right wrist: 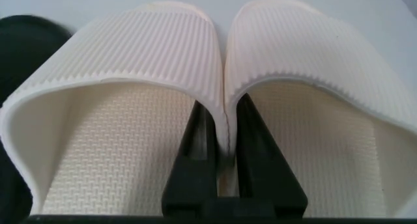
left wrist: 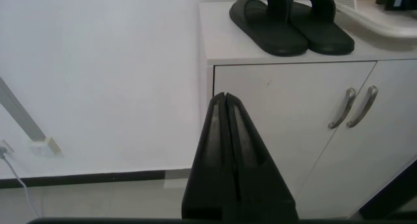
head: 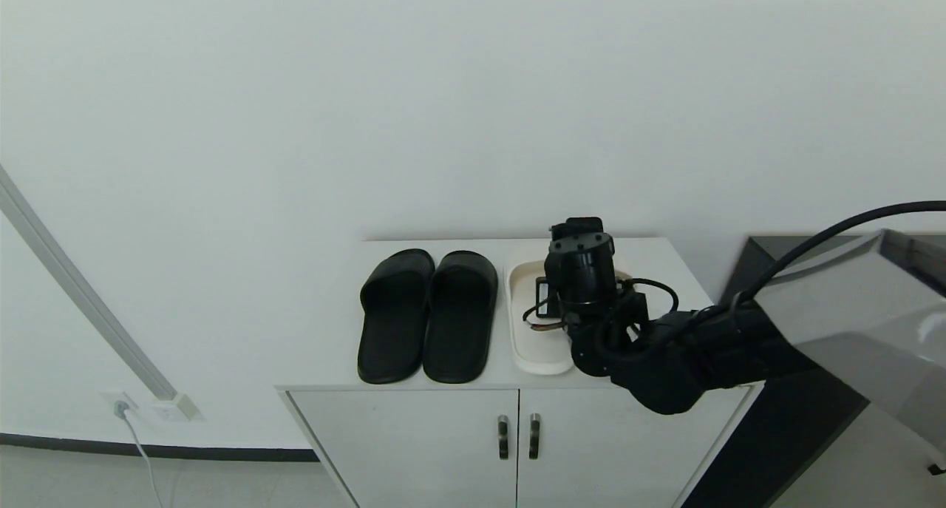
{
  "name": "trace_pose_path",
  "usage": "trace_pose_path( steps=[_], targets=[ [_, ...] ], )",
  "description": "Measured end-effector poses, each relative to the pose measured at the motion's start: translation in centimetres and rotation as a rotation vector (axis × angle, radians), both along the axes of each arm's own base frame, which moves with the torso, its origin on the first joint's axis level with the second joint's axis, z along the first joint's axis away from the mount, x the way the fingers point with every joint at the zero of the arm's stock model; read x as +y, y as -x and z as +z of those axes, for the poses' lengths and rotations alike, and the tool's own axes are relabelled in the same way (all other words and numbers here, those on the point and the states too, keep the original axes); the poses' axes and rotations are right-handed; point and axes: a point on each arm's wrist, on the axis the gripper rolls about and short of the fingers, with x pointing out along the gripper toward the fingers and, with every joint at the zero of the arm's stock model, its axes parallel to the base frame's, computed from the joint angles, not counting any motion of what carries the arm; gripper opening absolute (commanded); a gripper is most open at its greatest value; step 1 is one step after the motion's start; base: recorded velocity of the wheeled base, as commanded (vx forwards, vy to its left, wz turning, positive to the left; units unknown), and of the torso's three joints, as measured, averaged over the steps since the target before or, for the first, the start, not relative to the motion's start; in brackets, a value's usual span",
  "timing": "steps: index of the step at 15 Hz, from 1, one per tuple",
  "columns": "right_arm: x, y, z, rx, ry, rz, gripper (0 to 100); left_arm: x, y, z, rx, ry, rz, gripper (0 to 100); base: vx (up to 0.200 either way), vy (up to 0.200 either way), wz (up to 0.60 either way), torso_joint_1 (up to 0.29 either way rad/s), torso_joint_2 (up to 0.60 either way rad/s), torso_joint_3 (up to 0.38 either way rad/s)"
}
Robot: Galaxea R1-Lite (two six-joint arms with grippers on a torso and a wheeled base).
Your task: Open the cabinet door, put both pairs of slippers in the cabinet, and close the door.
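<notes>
Standing shut, both doors of the white cabinet hide its interior. On its top, the ribbed cream slippers lie at right and the smooth black slippers at left. With one finger inside each cream slipper, the right gripper pinches their adjoining walls. With fingers pressed together and empty, the left gripper hangs near the cabinet's left front.

A plain white wall meets pale floor along a dark baseboard.
</notes>
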Motion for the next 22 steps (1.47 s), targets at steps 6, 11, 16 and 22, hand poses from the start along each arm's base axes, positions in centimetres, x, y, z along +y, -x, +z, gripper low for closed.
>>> trace_pose_path(
  steps=[6,11,16,22],
  targets=[
    [-6.2,8.1,3.9,0.017,-0.002,0.524,0,0.0,0.0,0.0,0.0,0.004,0.001,0,0.0,0.0,0.0,0.0,0.0,0.0],
    [-13.2,15.2,5.3,0.202,-0.025,0.952,0,0.0,0.0,0.0,0.0,0.0,0.0,0,0.0,0.0,0.0,0.0,0.0,0.0],
    [-15.2,17.3,6.4,0.141,-0.031,1.004,0,0.0,0.0,0.0,0.0,0.002,0.0,0,-0.08,0.0,0.0,0.001,0.0,0.0],
    [-15.3,17.7,6.1,0.152,-0.028,1.016,0,0.0,0.0,0.0,-0.001,0.002,0.0,0,-0.1,0.0,0.0,0.002,0.0,0.0]
  ],
)
